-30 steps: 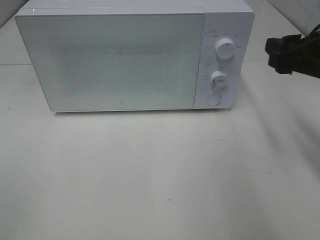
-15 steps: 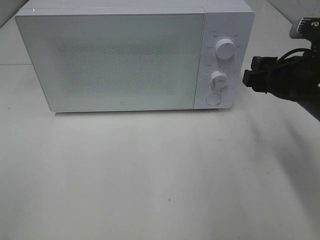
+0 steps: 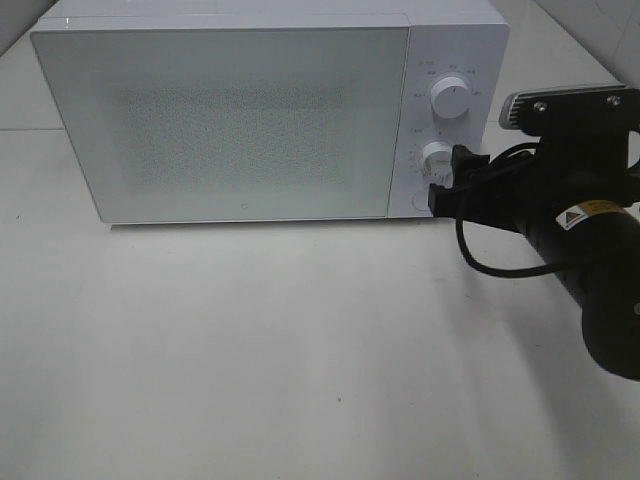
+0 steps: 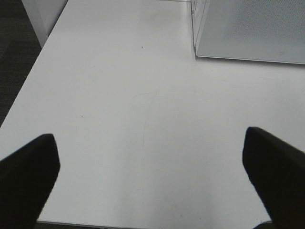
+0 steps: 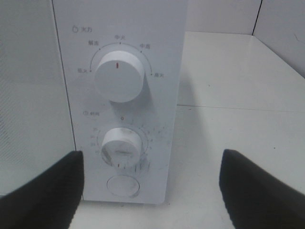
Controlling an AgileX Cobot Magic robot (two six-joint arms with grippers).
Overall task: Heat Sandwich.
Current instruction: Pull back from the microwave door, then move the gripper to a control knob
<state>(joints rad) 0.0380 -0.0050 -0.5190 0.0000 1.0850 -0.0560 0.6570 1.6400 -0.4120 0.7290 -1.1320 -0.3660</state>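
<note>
**Setting:** robotics lab bench staged as a kitchen corner.

**Evidence:**
- Plain white surface [image 3: 300, 350].
- One white microwave [image 3: 220, 120] stands on it, its control panel straight ahead of the right claw [image 5: 152, 191]. The panel has an upper dial [image 5: 119, 74], a lower dial [image 5: 121, 145], a round button [image 5: 123, 185] and Chinese labels.
- White wall panels [image 5: 224, 16] with dark seams lie beyond that claw, past the microwave's side.
- Black robot arm [image 3: 590, 250] behind the claw carries a yellow warning sticker [image 3: 578, 216] and a loose cable [image 3: 490, 265].
- Dark floor [image 4: 14, 57] shows off the surface's edge, ahead of the left claw [image 4: 151, 181] and away from the microwave.
</note>
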